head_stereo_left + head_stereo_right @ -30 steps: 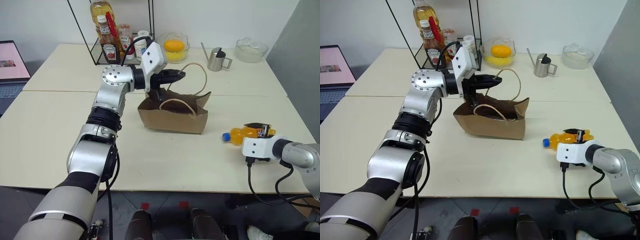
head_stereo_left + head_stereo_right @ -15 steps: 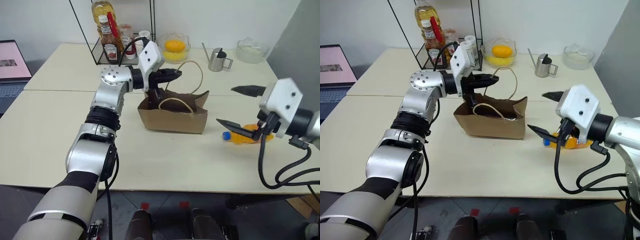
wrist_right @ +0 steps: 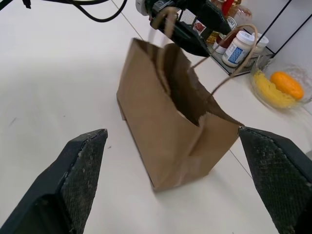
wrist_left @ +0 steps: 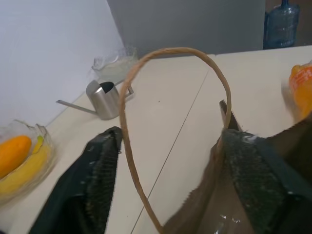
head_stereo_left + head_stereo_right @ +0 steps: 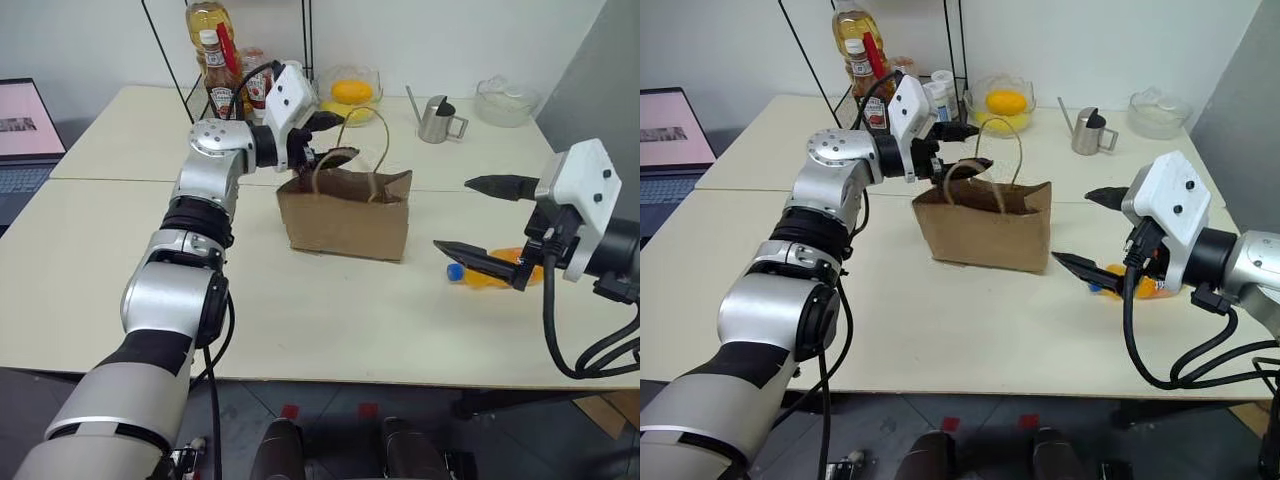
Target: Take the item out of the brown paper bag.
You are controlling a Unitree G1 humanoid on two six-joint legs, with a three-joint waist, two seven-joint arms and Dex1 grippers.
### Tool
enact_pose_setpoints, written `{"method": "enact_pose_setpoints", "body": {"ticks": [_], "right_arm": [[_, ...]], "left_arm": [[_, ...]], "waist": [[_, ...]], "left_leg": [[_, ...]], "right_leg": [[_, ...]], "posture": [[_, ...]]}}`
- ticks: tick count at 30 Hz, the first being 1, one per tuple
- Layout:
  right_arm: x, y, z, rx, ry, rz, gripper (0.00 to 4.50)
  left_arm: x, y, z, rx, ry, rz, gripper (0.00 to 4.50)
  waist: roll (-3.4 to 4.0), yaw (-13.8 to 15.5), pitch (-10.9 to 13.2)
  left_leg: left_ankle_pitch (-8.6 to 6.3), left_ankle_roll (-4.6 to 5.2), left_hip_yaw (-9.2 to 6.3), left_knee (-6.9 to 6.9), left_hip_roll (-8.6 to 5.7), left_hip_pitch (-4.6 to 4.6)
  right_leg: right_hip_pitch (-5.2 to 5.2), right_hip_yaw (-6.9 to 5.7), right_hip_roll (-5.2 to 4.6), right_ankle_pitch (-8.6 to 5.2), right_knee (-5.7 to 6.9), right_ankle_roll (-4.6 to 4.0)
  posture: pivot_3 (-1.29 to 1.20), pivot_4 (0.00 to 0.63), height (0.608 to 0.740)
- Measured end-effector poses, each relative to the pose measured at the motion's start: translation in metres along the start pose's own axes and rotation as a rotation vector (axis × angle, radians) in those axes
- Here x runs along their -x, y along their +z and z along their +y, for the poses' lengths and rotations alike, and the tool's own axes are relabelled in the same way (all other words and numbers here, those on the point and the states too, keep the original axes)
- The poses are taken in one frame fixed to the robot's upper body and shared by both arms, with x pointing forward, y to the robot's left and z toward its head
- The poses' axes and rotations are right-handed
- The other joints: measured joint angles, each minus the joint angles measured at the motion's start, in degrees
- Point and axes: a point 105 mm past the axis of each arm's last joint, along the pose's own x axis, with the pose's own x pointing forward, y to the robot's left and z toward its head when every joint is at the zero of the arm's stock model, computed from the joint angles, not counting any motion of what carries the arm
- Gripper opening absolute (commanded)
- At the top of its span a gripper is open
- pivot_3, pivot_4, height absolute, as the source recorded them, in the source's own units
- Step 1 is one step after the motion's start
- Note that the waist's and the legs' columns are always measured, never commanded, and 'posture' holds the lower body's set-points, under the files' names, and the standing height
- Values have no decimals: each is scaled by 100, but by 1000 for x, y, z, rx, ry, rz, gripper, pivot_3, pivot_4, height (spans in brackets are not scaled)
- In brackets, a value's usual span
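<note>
Your right gripper (image 5: pixel 488 215) has lifted, fingers wide and empty, off the orange soda bottle (image 5: pixel 492 272) lying on the surface beside the upright brown paper bag (image 5: pixel 346 212), and your left gripper (image 5: pixel 333 138) has opened at the bag's handles, so removal looks done.

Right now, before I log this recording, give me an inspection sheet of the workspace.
Surface: cream table, a seam across it.
Job's things: brown paper bag upright; orange soda bottle with blue cap lying outside it on the table.
Clutter: wire rack with sauce bottles; glass bowl of yellow fruit; steel pitcher; empty glass bowl.
Grippers: left gripper open around a bag handle; right gripper open above the bottle.
Cables: black cable hanging off the right arm.
Surroundings: laptop.
</note>
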Motion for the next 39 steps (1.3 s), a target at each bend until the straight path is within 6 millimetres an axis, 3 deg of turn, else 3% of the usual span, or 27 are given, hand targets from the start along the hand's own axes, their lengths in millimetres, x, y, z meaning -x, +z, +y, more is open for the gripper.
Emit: {"method": "enact_pose_setpoints", "body": {"ticks": [7, 13, 18, 20, 24, 27, 30, 34, 39], "right_arm": [[2, -5, -8, 1, -32, 4, 4500], [5, -7, -17, 15, -76, -10, 4500], [9, -7, -24, -3, -194, -97, 4500], [8, -13, -20, -35, -223, -111, 4500], [6, -26, -2, -87, -257, -123, 4500], [3, -39, 17, -152, -286, -152, 4500], [0, -51, 32, -229, -323, -180, 4500], [2, -78, 54, -250, -389, -119, 4500], [10, -99, 60, -246, -477, -88, 4500]], "left_arm": [[26, 3, 24, -122, 108, 59, 4382], [52, 7, 40, -96, 180, 48, 4382], [104, -14, 49, -20, 331, 83, 4382], [119, -33, 42, 30, 378, 120, 4382], [139, -61, 7, 91, 445, 170, 4382], [154, -76, -32, 124, 518, 196, 4382], [154, -91, -63, 195, 563, 213, 4382], [167, -104, -82, 238, 673, 239, 4382], [172, -107, -92, 242, 717, 260, 4382]], "waist": [[0, -1, 0], [0, 0, 0], [7, -72, -4], [7, -88, -4], [4, -80, -5], [4, -36, -6], [0, 32, -8], [-8, 41, -13], [-9, 25, -13]], "left_leg": [[0, 0, 0, 0, 0, 0], [0, 0, 0, 0, 1, -1], [10, -18, 0, -8, 12, 9], [12, -22, 0, -7, 14, 6], [13, -24, -1, 3, 15, 1], [12, -23, 0, 2, 14, 5], [2, -4, -3, 10, 13, 9], [1, -2, -1, 4, 11, 43], [0, -2, 6, -3, 12, 65]], "right_leg": [[-1, 1, 0, 0, -1, 0], [-1, 1, 0, 0, 1, 0], [1, 2, 6, -1, 6, -1], [-4, 0, 7, -1, 15, -2], [0, 2, 4, -1, 18, -2], [4, 5, 4, -1, 16, -2], [9, 4, 5, -1, 24, -1], [36, 10, 6, -3, 21, 0], [50, 20, 9, -3, 21, 1]], "posture": [[0, 150, 740], [0, 150, 740], [0, 150, 740], [0, 150, 740], [0, 150, 740], [0, 150, 740], [0, 150, 740], [0, 150, 740], [0, 150, 740]]}}
